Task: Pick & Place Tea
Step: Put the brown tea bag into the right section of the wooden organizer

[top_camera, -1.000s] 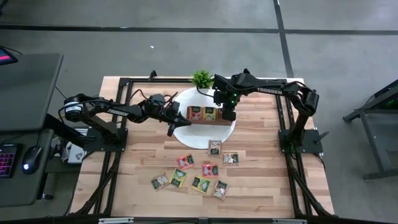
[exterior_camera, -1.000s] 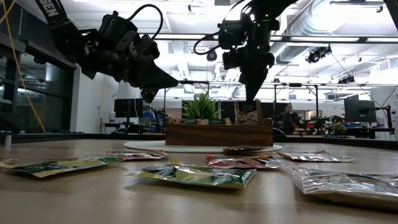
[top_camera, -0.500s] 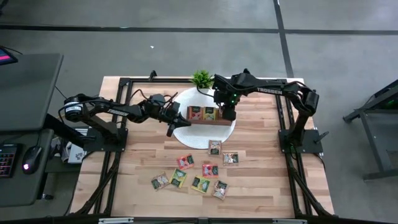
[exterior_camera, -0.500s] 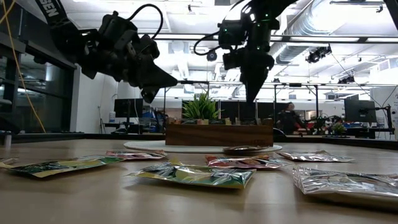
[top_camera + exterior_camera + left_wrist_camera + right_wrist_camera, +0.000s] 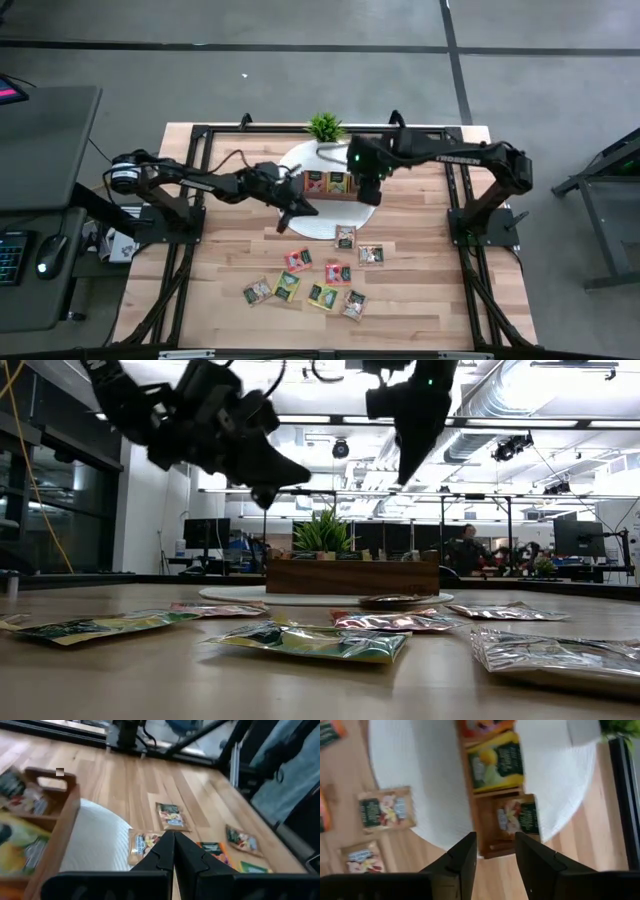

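Wooden three-compartment tray (image 5: 338, 184) sits on a white round mat (image 5: 300, 215), tea sachets in its compartments. The right gripper (image 5: 368, 192), fingers parted and empty, hangs above the tray's right end. The left gripper (image 5: 297, 208), fingers pressed together, hovers over the mat beside the tray. More tea sachets (image 5: 318, 283) lie scattered below the tray.

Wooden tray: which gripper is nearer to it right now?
Right. The right gripper, open, hangs over the wooden tray at its right end; the left gripper, shut, sits off the tray's left end, over the white mat.
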{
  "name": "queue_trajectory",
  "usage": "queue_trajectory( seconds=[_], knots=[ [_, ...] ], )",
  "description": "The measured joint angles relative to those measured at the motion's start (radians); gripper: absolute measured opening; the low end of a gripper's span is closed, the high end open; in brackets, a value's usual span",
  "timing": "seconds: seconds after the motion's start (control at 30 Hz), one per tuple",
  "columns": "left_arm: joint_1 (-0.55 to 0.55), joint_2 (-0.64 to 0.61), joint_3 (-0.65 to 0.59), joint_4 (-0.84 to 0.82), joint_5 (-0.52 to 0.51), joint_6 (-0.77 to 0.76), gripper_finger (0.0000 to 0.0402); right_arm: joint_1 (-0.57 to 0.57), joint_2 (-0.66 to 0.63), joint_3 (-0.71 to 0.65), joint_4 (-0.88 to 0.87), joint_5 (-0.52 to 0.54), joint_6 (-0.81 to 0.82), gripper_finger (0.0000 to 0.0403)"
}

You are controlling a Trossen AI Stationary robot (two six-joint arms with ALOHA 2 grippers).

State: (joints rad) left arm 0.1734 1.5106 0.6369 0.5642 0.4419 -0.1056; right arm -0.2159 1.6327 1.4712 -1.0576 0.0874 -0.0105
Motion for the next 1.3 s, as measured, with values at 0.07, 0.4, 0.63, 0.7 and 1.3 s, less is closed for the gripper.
queue_trajectory(
  seconds=[0.07, 0.4, 0.63, 0.7, 1.3],
  knots=[
    [-0.023, 0.029, 0.047, -0.049, -0.006, 0.038, 0.0000, 0.057, -0.001, 0.000, 0.001, 0.042, 0.036, 0.0129],
    [-0.059, 0.218, 0.206, -0.139, 0.045, 0.083, 0.0000, 0.313, 0.001, -0.125, 0.026, 0.176, 0.347, 0.0129],
    [-0.063, 0.317, 0.266, -0.155, -0.064, 0.076, 0.0000, 0.476, 0.001, -0.258, 0.095, 0.200, 0.646, 0.0129],
    [-0.065, 0.337, 0.289, -0.154, -0.086, 0.082, 0.0000, 0.511, 0.001, -0.278, 0.139, 0.201, 0.699, 0.0129],
    [-0.115, 0.506, 0.438, -0.230, -0.176, 0.120, 0.0000, 0.612, 0.001, -0.291, 0.256, 0.300, 0.815, 0.0129]
  ],
)
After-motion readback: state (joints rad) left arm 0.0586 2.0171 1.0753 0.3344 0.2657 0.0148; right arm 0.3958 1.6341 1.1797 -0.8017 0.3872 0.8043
